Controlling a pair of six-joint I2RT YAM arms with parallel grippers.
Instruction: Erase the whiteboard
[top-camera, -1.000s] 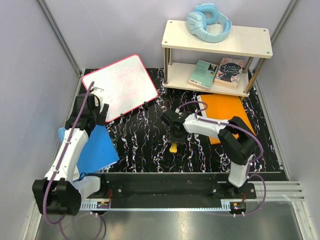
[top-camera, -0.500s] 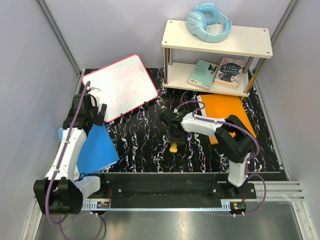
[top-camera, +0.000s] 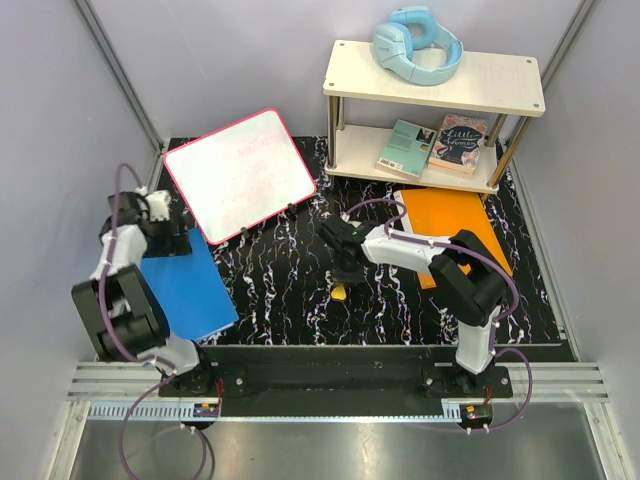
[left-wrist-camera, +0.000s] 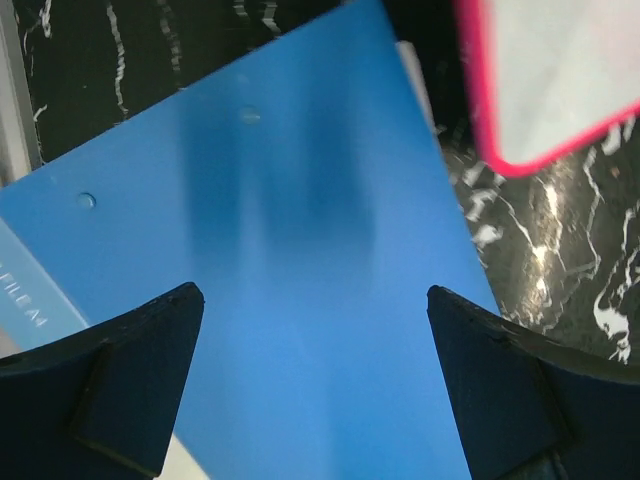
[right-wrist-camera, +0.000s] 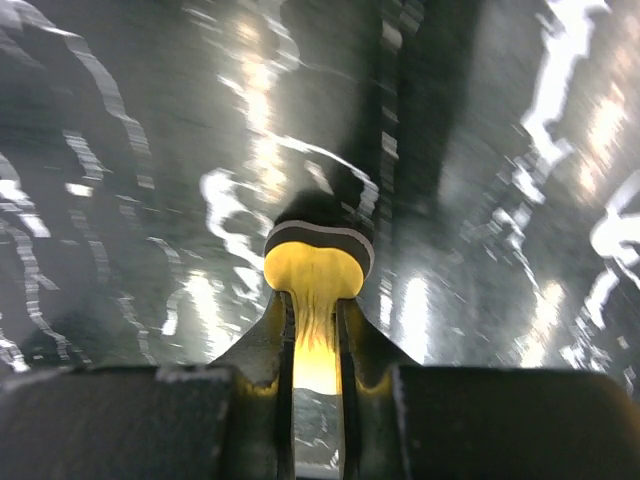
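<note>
Whiteboard (top-camera: 240, 175) sits at the rear left of the marbled surface (top-camera: 290, 300), just short of the shelf. Its near-left corner shows in the left wrist view (left-wrist-camera: 560, 70), just beside the blue folder (top-camera: 190, 290). Whether it lies flat or is propped, we cannot tell.

Orientation: face up toward the overhead camera. The long axis runs from the left edge toward the rear right, skewed to the surface edges. Faint pink scribbles on the face.

Handling (our judgement):
- thin, stiff and light, with a slick face
- likely to skate or pivot under a wiping stroke
- best steadied at the pink rim, at the near-left corner, not on the writing area

Left claw (top-camera: 165, 225): fingers spread wide, nothing between them, above the blue folder (left-wrist-camera: 300, 200) close to that corner.

Right claw (right-wrist-camera: 315, 330): closed on a small yellow tool (right-wrist-camera: 315, 275) with a dark band, presumably the eraser, mid-surface (top-camera: 343, 275). No contact with the board.
</note>
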